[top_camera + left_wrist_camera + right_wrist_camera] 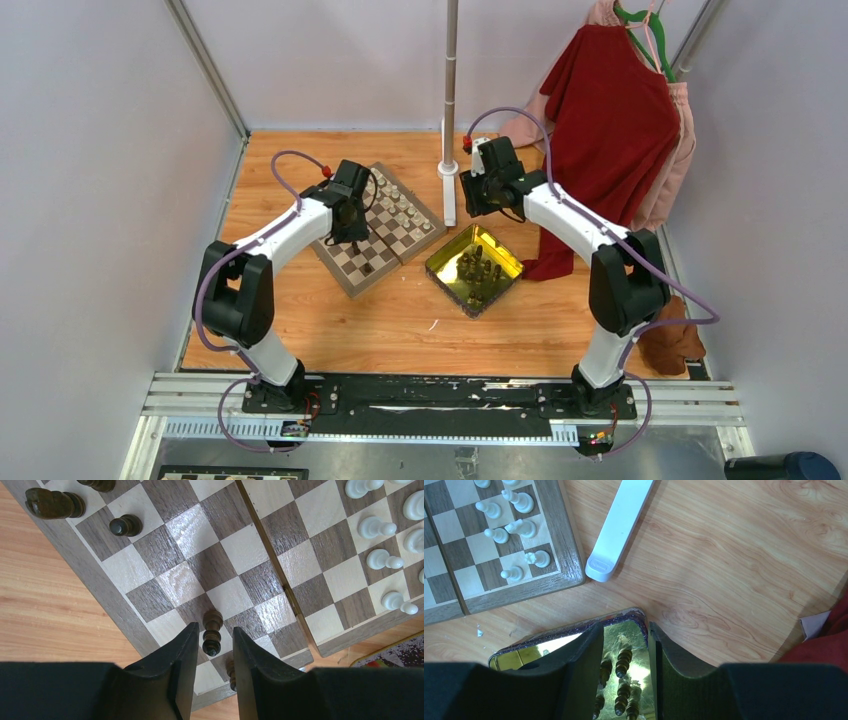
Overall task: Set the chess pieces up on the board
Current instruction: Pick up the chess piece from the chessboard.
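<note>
The left fingers (pixel 186 647) straddle an upright dark brown chess piece (pixel 212 630) standing on a square one in from the edge of the chessboard (pixel 215 565); its head sits in the gap between the tips and its base just beyond them; board shows on either side, so the fingers are partly open and grip nothing visible; the piece's long axis runs along the gap, so closing or lifting away looks equally ready; the right fingers (pixel 584 652), partly open and empty, hover well apart over the yellow tray (pixel 574 626) of dark pieces (pixel 623 662).
</note>
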`<state>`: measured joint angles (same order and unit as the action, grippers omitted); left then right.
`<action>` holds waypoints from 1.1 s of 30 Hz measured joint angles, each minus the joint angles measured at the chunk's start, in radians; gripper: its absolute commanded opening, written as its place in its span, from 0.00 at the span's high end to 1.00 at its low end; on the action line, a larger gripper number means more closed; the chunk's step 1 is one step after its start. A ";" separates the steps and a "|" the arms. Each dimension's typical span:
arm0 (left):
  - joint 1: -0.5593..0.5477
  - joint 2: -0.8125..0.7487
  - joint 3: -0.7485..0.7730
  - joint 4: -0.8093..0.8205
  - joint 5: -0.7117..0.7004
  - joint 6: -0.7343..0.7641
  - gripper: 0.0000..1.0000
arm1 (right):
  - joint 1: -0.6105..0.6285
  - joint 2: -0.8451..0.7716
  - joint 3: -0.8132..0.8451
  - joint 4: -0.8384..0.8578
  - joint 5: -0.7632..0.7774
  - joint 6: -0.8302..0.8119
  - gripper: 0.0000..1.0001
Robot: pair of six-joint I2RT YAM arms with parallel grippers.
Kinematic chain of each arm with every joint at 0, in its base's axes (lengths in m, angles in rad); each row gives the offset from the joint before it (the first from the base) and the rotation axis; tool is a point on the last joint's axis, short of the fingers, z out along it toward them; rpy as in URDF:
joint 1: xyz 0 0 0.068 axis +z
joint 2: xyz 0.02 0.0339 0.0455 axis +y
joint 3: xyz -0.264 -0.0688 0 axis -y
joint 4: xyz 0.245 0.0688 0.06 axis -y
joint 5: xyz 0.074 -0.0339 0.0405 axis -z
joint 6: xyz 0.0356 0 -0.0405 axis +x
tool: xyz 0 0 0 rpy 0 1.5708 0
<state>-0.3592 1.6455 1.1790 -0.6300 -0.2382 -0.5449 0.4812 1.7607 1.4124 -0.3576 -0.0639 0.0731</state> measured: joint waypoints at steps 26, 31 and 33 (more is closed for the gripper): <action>0.005 0.009 0.000 -0.013 0.011 0.011 0.81 | -0.006 0.024 0.004 -0.002 -0.017 0.006 0.58; 0.005 0.008 0.000 -0.013 0.010 0.013 0.84 | -0.006 0.024 0.004 -0.002 -0.019 0.010 0.58; 0.005 0.005 0.000 -0.015 0.009 0.013 0.85 | -0.006 0.024 0.004 -0.002 -0.022 0.010 0.58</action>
<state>-0.3546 1.6505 1.1790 -0.6449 -0.2295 -0.5320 0.4751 1.7851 1.4166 -0.3592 -0.0856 0.0834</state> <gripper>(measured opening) 0.196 0.422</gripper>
